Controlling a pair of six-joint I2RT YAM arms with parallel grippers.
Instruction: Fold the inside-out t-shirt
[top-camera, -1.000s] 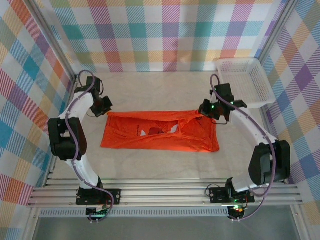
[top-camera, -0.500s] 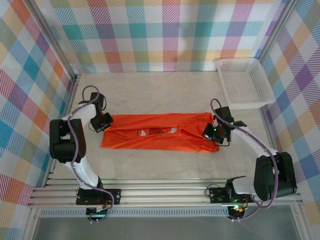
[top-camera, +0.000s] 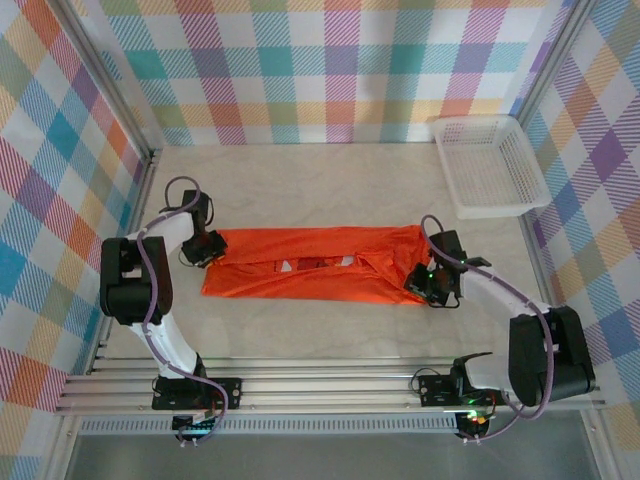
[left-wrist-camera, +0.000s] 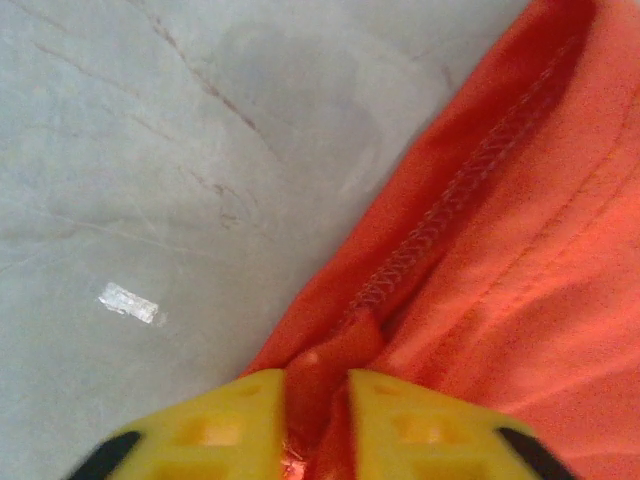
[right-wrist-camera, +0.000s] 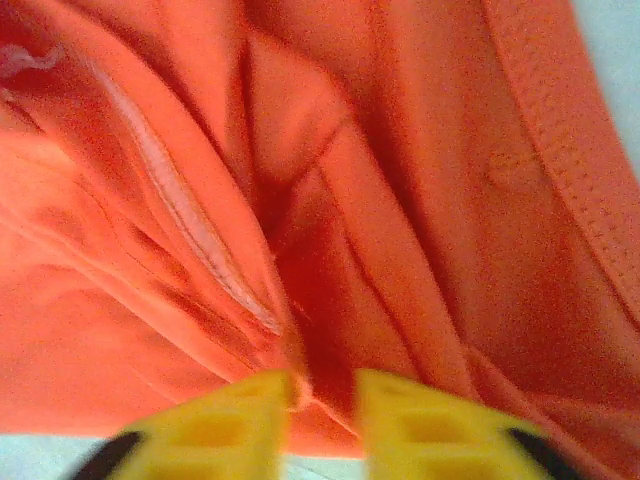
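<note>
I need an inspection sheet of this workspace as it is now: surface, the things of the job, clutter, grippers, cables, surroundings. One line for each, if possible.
Surface: pale table, scratched, with a small whitish mark beside the shirt's edge.
Job's things: orange t-shirt lies on the table as a long band between the arms, with stitched seams showing.
Clutter: white mesh basket at the far right corner, apart from the shirt.
Grippers: left gripper at the shirt's left end, right gripper at its right end; fabric sits in each narrow gap, and whether they grip it cannot be told.
Cables: purple cable runs along each arm, looping above the wrist.
Surroundings: plaid walls; metal rails at the near edge.
</note>
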